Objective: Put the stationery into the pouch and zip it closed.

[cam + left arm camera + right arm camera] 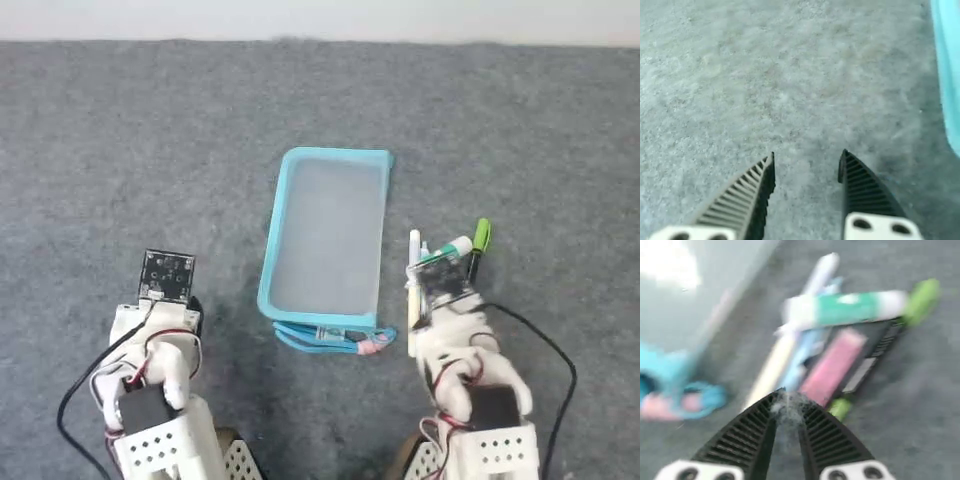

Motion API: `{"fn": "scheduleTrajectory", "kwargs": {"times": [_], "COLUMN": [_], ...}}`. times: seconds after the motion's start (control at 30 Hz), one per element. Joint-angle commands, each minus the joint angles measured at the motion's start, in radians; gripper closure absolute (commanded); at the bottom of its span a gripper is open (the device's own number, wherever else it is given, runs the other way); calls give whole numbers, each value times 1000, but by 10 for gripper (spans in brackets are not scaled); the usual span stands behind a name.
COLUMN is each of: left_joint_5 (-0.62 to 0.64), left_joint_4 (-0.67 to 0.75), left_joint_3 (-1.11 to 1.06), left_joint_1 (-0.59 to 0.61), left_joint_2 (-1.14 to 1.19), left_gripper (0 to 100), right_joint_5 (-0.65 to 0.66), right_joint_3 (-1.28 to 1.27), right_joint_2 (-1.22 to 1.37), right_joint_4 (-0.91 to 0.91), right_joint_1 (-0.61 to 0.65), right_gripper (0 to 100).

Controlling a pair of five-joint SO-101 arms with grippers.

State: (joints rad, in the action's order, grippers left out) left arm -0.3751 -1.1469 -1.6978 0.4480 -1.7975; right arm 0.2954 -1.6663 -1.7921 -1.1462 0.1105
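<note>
A teal pouch [325,235] with a translucent face lies flat at the table's middle, and its teal strap and pink tag [372,345] sit at the near end. To its right is a small heap of stationery: a cream pen [413,290], a white-and-green marker [450,248] and a green marker [481,238]. In the right wrist view my right gripper [789,401] is shut and empty, just short of a pink eraser [832,365] and the cream pen [790,330]. My left gripper [806,162] hangs open over bare carpet, left of the pouch edge [947,75].
Grey carpet [150,140] covers the whole table. The left arm [150,360] stands at the near left, the right arm [470,380] at the near right, partly over the stationery. A pale wall strip runs along the far edge.
</note>
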Motion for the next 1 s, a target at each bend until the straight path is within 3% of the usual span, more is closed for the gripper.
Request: {"fn": "scheduleTrajectory", "kwargs": {"times": [0.0, 0.13, 0.3, 0.47, 0.67, 0.83, 0.97], "left_joint_5": [15, 17, 18, 20, 20, 20, 20], "left_joint_4": [32, 32, 31, 31, 31, 31, 31], "left_joint_3": [13, 13, 13, 13, 13, 13, 13], "left_joint_1": [17, 17, 17, 17, 17, 17, 15], "left_joint_2": [-23, -23, -21, -21, -21, -21, -21], "left_gripper": [803, 802, 802, 802, 802, 802, 802], "right_joint_5": [204, 193, 195, 195, 187, 186, 149], "right_joint_3": [89, 133, 144, 273, 540, 617, 624], "right_joint_2": [-12, -5, 24, 226, 621, 871, 974], "right_joint_4": [25, -31, -41, -12, -36, -31, 16], "right_joint_1": [-177, -193, -107, -56, 139, 318, 377], "right_gripper": [992, 992, 992, 940, 781, 778, 777]}}
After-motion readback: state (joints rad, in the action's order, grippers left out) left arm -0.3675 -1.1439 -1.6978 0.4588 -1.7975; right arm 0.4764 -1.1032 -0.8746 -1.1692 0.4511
